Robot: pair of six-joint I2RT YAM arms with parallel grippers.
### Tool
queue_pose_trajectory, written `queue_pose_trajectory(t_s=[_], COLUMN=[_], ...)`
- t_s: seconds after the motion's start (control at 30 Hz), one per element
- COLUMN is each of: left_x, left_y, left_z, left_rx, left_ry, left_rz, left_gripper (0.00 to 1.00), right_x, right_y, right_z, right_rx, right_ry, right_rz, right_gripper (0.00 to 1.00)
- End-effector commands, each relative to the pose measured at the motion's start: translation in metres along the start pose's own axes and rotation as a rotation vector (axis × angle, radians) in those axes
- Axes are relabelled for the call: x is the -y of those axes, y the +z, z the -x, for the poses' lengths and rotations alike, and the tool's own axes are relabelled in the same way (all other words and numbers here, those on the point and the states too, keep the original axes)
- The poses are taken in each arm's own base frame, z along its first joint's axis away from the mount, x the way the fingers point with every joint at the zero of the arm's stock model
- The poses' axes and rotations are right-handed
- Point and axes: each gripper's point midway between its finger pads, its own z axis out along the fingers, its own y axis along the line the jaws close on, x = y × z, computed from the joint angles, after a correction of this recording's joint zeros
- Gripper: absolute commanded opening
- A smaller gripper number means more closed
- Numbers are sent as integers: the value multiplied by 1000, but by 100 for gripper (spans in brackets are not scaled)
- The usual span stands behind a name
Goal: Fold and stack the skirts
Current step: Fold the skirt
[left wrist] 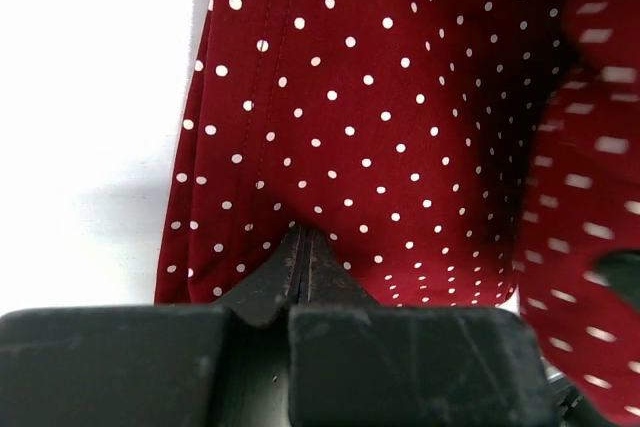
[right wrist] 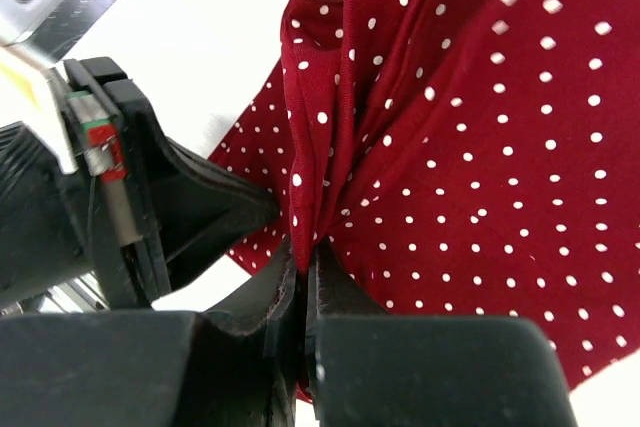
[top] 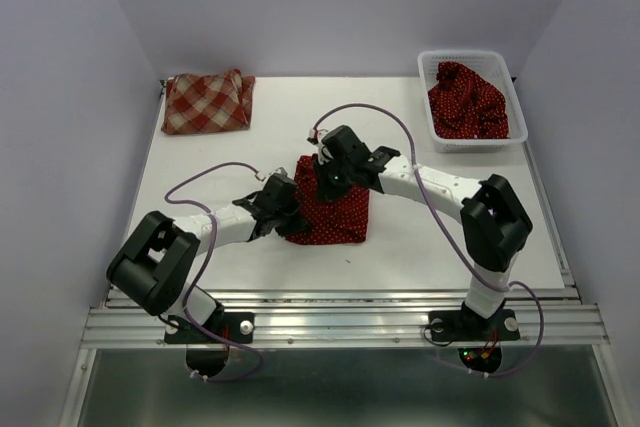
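On the table (top: 190, 152), one dotted skirt (top: 340, 212) lies at centre, the checked skirt (top: 207, 102) is folded at 10 o'clock, and a second dotted skirt (top: 465, 102) is heaped in the mesh basket (top: 468, 53) at 2 o'clock. Both sets of jaws are shut tight at the centre skirt: left gripper (top: 283, 209) resting on top of the cloth at its lower left, right gripper (top: 325, 175) clamped on a thin pinch at its 11 o'clock corner. Risk: a bite this shallow may slip or catch one layer only, skewing the fold, and the heads are close enough to collide.
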Motion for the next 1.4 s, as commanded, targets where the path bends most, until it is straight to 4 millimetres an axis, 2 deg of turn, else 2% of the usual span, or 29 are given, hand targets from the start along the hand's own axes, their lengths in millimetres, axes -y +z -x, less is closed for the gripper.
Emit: queue_pose_trajectory(t_s=[0.0,0.2,0.27,0.3,0.33,0.37,0.4,0.47,0.53,0.57,0.6,0.63,0.73,0.77,0.8,0.87,0.97,1.1,1.2,1.37], left_x=[-22,-24,-23,-22,-22,-22,-21,-20,-21,-20,-21,-23,-29,-29,-34,-38,-42,-57,-66,-67], left_y=[-4,-16,-24,-28,-35,-36,-44,-59,-68,-77,-82,-85,-96,-101,-103,-110,-116,-134,-146,-156], left_z=[-6,8,13,17,20,21,23,29,34,36,38,39,43,44,42,43,45,49,54,59], left_rx=[-10,43,65,81,93,99,113,150,181,198,212,224,259,272,270,287,310,358,406,443], left_ry=[-4,-4,-4,-4,-7,-7,-7,-15,-22,-26,-30,-32,-45,-51,-52,-65,-76,-111,-140,-175], left_rz=[78,122,127,130,127,130,124,117,118,106,103,110,119,114,131,138,149,204,237,226], left_gripper=[0,0,1,5,8,11,14,24,35,39,43,52,66,74,77,89,99,99,99,99], right_x=[-23,-26,-28,-32,-34,-36,-41,-46,-54,-57,-60,-63,-62,-64,-61,-58,-50,-38,-45,-55], right_y=[8,31,34,36,36,36,34,29,18,13,8,-1,-16,-27,-27,-33,-32,-20,-14,8], right_z=[25,15,15,15,15,15,17,20,26,30,32,38,40,43,35,24,11,-8,-14,-12], right_rx=[80,39,34,27,24,20,20,27,44,58,65,87,118,138,125,120,98,54,36,8], right_ry=[-4,22,36,49,51,52,47,38,24,19,15,10,10,14,25,36,51,64,37,1], right_rz=[84,103,116,133,145,159,185,205,240,247,262,268,248,250,241,234,203,163,172,176], right_gripper=[2,11,20,28,41,46,53,73,83,100,100,100,100,100,100,100,100,100,100,100])
